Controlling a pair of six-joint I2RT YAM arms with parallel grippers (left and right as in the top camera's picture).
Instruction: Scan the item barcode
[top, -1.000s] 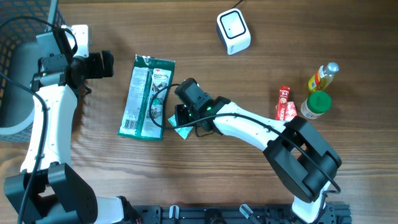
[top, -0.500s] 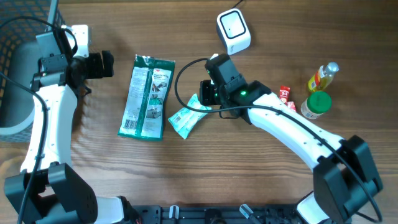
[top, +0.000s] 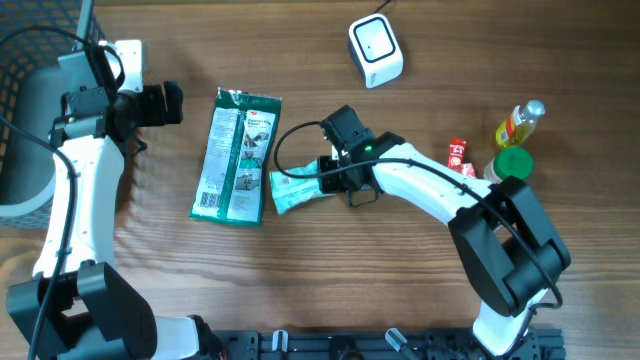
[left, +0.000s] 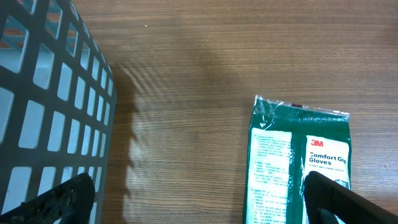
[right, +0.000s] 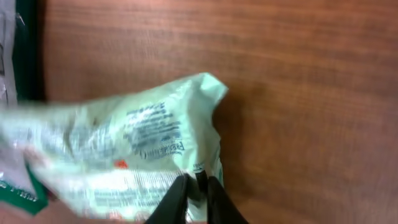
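Pinching pouch (right: 124, 143) edge in nearly closed jaws, right gripper (right: 196, 184) is at the grasp step; next needs lifting it barcode-first toward scanner (top: 375, 50), well off its flank.

Looking down on a brown wooden table (top: 330, 280), filling the whole overhead view, streaked left to right with fine grain. Spotting a grey slotted plastic basket (top: 25, 55) tucked into the top-left corner. Switching to the left wrist view: up close on that grey grid, casting a soft barred shadow onto the wood just beside it. Along the bottom edge of the overhead view, picking out a black rail (top: 330, 345). Evenly and brightly lit, with only faint, blurred shadows across the wood.
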